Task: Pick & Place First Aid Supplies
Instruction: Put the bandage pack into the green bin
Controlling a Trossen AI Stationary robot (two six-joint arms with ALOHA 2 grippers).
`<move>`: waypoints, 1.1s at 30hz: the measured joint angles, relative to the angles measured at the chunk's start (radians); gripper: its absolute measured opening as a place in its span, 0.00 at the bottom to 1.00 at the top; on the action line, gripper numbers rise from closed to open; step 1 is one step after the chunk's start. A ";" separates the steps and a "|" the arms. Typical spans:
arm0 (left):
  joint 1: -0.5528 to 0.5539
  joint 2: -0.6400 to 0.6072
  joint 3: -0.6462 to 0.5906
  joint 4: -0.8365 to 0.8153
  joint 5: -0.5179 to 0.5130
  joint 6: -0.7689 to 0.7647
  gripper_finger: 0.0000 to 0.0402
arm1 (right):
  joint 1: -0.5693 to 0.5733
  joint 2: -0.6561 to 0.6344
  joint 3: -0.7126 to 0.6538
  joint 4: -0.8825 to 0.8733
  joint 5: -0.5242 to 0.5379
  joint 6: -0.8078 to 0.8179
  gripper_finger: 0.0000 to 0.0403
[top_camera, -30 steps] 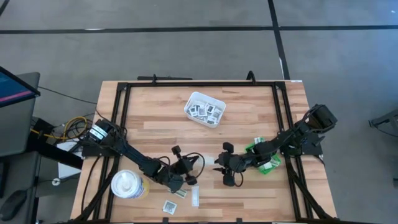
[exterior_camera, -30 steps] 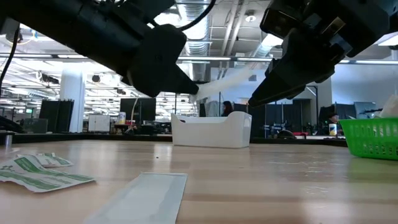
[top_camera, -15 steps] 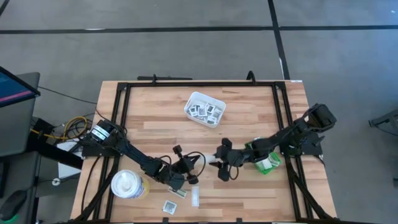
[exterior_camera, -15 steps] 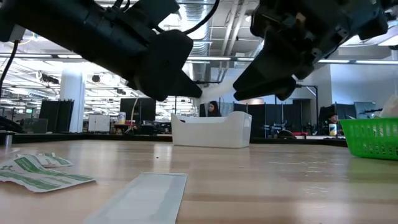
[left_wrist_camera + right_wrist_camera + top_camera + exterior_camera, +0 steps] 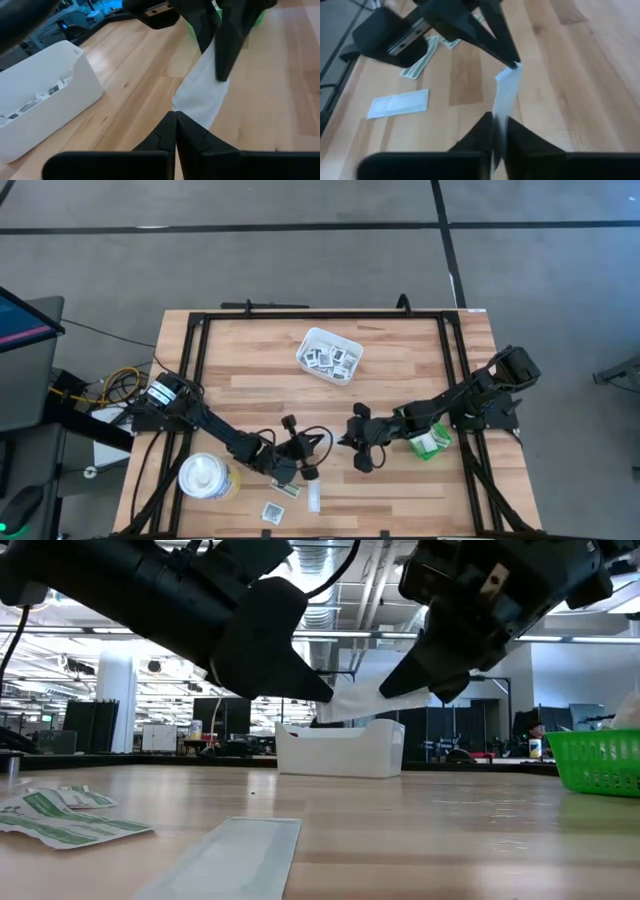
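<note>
White and flat, a long packet (image 5: 355, 700) hangs in the air above the wooden table (image 5: 400, 360), pinched at both ends: the left gripper (image 5: 175, 117) is closed on one end and the right gripper (image 5: 495, 120) is clamped on the other. Its long axis runs from one claw to the other, roughly level, across the middle of the table's near half. Both arms reach low and inward, the left from the middle of the left side, the right from the right side past the green bin (image 5: 432, 442). Another long pale packet (image 5: 314, 497) lies flat near the front edge, with white-and-olive strips (image 5: 60, 820) beside it. More packets fill the white tray (image 5: 330, 353) farther back.
</note>
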 joint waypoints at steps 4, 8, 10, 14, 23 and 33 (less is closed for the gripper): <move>0.008 0.000 0.000 0.002 0.025 -0.012 0.04 | -0.001 0.000 0.000 -0.013 -0.001 -0.003 0.03; 0.010 0.000 0.000 0.005 0.032 -0.016 0.08 | -0.001 0.000 0.000 -0.085 -0.001 -0.004 0.01; 0.010 0.000 0.000 0.006 0.032 -0.017 0.11 | -0.001 -0.004 0.000 -0.131 -0.001 -0.003 0.01; 0.011 0.000 0.000 0.006 0.031 -0.017 0.17 | -0.001 -0.056 0.051 -0.353 0.005 -0.004 0.00; 0.010 0.000 0.000 0.006 0.031 -0.025 0.21 | 0.164 -0.311 0.172 -1.058 0.288 0.282 0.00; 0.010 -0.001 0.000 0.006 0.029 -0.031 0.21 | 0.459 -0.501 0.077 -1.411 0.340 0.873 0.00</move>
